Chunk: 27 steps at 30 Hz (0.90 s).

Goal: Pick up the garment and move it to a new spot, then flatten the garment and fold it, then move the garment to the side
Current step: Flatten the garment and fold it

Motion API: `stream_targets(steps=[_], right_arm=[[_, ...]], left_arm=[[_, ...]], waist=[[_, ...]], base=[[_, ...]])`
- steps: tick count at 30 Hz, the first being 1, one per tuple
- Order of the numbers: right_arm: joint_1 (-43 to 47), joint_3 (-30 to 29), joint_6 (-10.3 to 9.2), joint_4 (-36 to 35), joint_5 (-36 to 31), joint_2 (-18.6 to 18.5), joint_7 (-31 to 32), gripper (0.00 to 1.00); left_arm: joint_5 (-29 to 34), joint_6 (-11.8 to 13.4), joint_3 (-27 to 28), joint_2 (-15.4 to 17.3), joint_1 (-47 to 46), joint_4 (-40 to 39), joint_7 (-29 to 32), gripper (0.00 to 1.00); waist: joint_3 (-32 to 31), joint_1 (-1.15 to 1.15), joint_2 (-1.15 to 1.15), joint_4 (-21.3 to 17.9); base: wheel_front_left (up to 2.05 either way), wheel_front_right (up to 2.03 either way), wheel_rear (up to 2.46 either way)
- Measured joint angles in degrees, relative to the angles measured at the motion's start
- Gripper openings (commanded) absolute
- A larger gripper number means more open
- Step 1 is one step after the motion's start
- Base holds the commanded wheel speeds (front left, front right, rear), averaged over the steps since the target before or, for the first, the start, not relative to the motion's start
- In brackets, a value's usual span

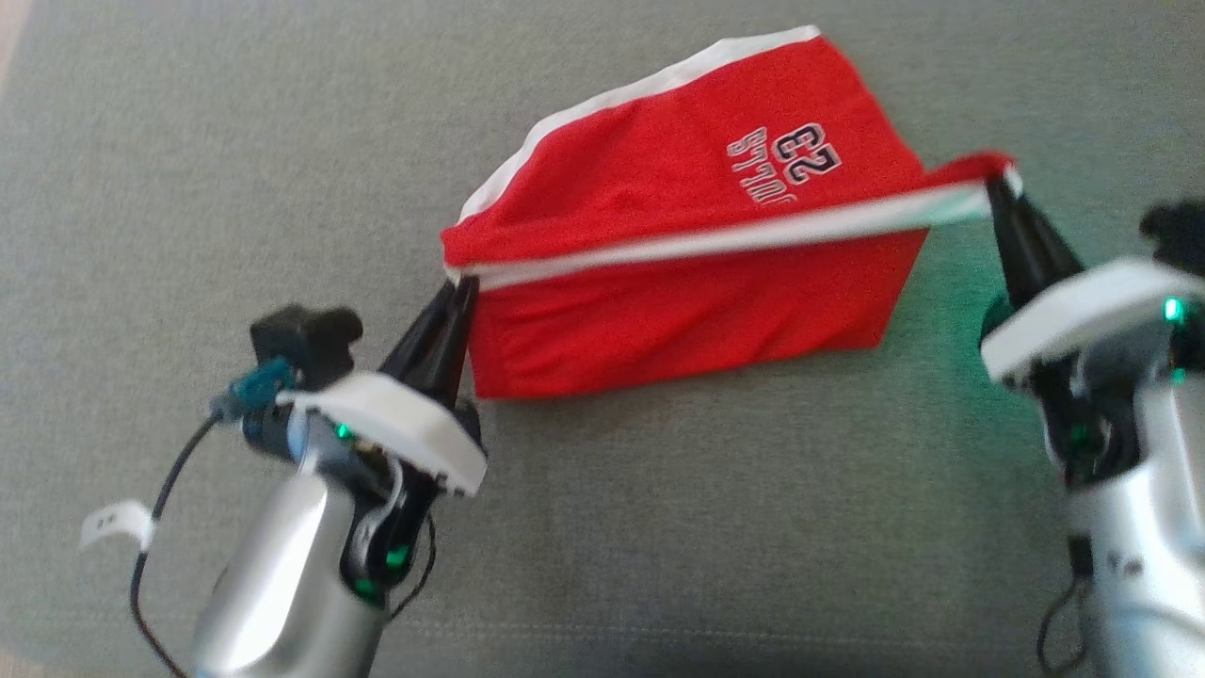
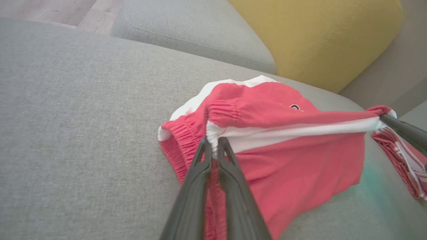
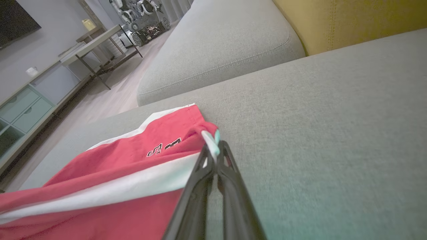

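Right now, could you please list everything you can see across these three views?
athletic shorts: one, red with white trim and "23" print, on the sofa seat
sofa seat: one, grey, under the shorts
second seat cushion: one, grey, beyond the sofa seat
back cushion: one, yellow, behind both seats
striped fabric: one piece, red and white, below the right gripper; cannot tell if it is part of the shorts
floor: wooden, beside the sofa
side table: one, pale top, dark legs, on the floor
cabinet: one, pale green, along the wall
left gripper: one, dark, shut on the shorts' left end
right gripper: one, dark, shut on the shorts' right end
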Motion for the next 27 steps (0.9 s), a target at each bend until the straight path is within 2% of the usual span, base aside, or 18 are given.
stream_targets(steps=[7, 12, 22, 23, 24, 25, 27], right_arm=[[-14.5, 3.1, 0.00, 11.3, 1.6, -3.1, 2.7, 0.00], [-21.4, 5.6, 0.00, 19.0, 2.3, -4.9, 3.0, 0.00], [-29.7, 10.8, 0.00, 29.8, 4.8, -5.8, -2.7, 0.00], [-29.9, 11.3, 0.00, 30.2, 5.6, -5.8, -3.6, 0.33], [-30.3, 11.8, 0.00, 30.7, 6.3, -5.8, -4.4, 1.00], [-30.6, 12.7, 0.00, 31.0, 6.6, -5.9, -5.0, 1.00], [-30.7, 13.4, 0.00, 31.1, 7.1, -5.9, -6.0, 1.00]], left_arm=[[-1.1, -2.0, -0.9, -2.0, -9.3, 7.2, -2.3, 0.00], [-3.0, -2.7, -2.1, -3.1, -14.1, 12.6, -4.1, 0.00], [-7.2, -3.0, -4.4, -4.0, -19.5, 21.0, -8.9, 0.00], [-7.6, -3.0, -4.7, -4.0, -19.8, 21.7, -9.3, 0.25], [-8.1, -3.3, -5.3, -4.0, -20.1, 22.2, -9.7, 0.84], [-8.5, -3.4, -5.6, -4.0, -20.3, 22.6, -10.2, 1.00], [-8.9, -3.4, -5.9, -4.0, -20.5, 23.1, -10.6, 1.00]], waist=[[3.9, 0.00, 0.00, 2.9], [5.9, 0.00, 0.00, 5.1], [7.5, 0.00, 0.00, 7.1], [7.6, 0.00, 0.00, 7.1], [7.6, 0.00, 0.00, 7.0], [7.7, 0.00, 0.00, 7.0], [7.7, 0.00, 0.00, 6.9]], base=[[0.00, 0.00, 0.00], [0.00, 0.00, 0.00], [0.00, 0.00, 0.00], [0.00, 0.00, 0.00], [0.00, 0.00, 0.00], [0.00, 0.00, 0.00], [0.00, 0.00, 0.00]])
